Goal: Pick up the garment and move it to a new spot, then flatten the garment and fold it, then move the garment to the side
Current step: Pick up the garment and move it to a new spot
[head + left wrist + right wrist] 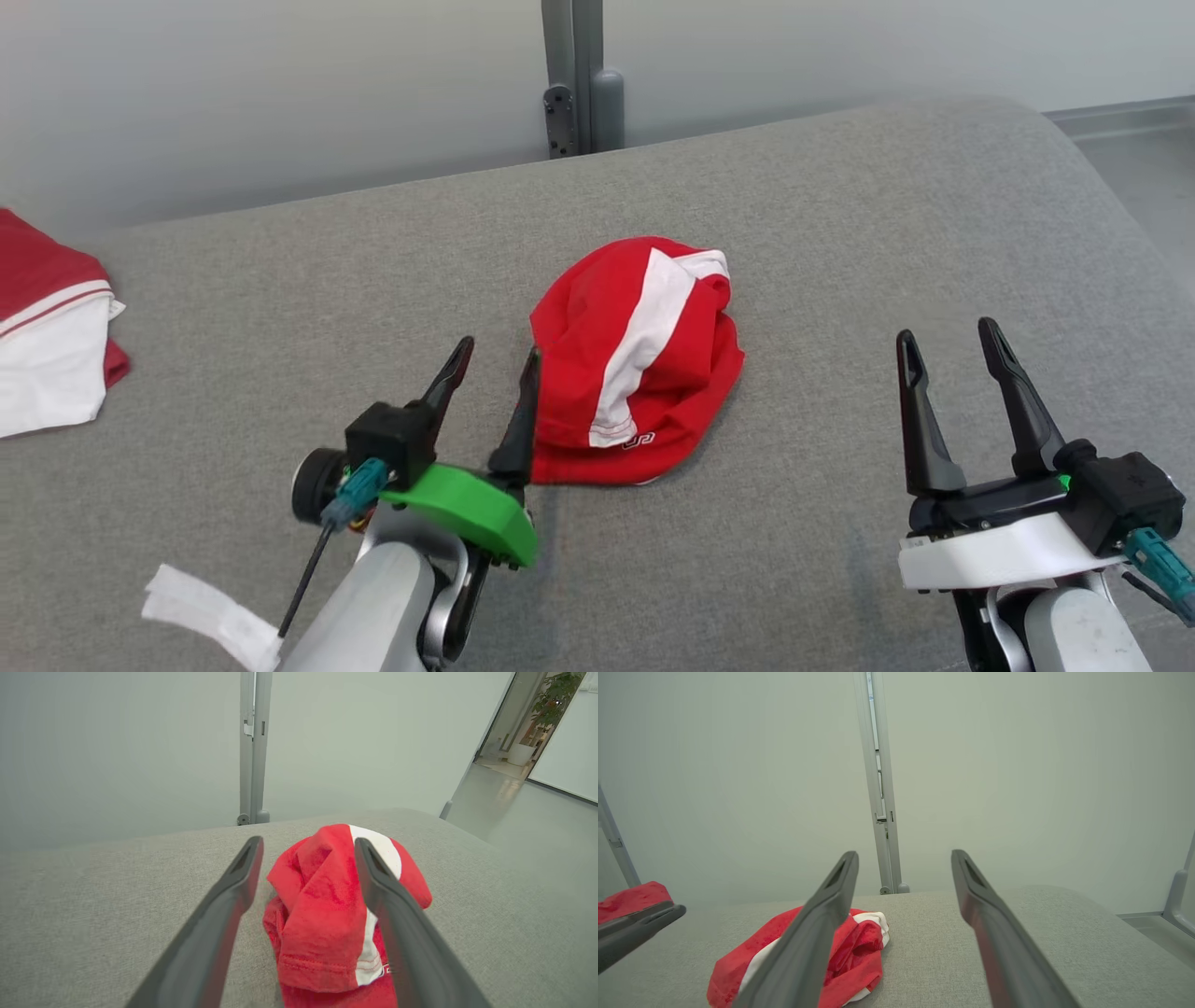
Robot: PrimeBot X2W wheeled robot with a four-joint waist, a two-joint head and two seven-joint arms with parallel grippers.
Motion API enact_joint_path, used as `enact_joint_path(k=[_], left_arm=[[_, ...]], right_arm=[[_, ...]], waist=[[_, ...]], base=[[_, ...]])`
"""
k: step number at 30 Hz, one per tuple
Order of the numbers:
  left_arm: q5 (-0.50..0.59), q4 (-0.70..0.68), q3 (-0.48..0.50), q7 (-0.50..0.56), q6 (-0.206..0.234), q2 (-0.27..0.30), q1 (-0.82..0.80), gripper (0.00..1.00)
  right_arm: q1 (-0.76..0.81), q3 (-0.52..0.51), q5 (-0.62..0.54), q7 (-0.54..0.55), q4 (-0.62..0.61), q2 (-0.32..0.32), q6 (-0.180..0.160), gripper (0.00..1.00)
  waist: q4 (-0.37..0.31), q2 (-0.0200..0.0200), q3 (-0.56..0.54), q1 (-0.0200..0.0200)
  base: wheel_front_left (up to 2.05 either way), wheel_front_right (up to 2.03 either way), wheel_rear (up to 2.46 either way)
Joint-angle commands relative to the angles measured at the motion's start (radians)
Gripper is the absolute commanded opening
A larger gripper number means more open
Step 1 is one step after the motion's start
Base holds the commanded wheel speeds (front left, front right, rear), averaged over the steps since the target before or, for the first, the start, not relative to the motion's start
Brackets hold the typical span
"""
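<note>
The garment [635, 359] is a crumpled red heap with a white stripe, lying in the middle of the grey cushioned surface [840, 233]. My left gripper [495, 359] is open just to its left, the right finger close against the cloth's edge, nothing held. In the left wrist view the garment [327, 914] sits between and beyond the spread fingers of the left gripper [308, 847]. My right gripper [948, 341] stands open well to the right of the heap, empty. The right wrist view shows the garment [859, 947] low at the left, behind the open right gripper [903, 856].
A second red and white garment [47, 336] lies folded at the far left edge. A grey post [579, 75] rises behind the surface against the pale wall. The surface's right end rounds off toward the floor [1148, 159]. A white tag [210, 616] hangs by my left arm.
</note>
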Motion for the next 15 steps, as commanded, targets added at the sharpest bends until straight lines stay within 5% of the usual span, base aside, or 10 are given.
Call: enact_joint_path(k=[1,15], left_arm=[[0.021,-0.028,0.023,0.0,0.014,0.01,0.043,1.0],[0.112,-0.258,0.249,0.0,0.077,-0.004,0.34,1.0]], right_arm=[[0.018,-0.004,-0.007,-0.003,0.008,-0.002,0.0,1.0],[0.053,-0.007,-0.007,-0.003,0.056,-0.002,0.0,1.0]], waist=[[0.032,-0.0001,-0.031,0.0],[0.111,-0.0001,-0.064,0.0]], base=[[0.0,0.0,0.0],[0.0,0.0,0.0]])
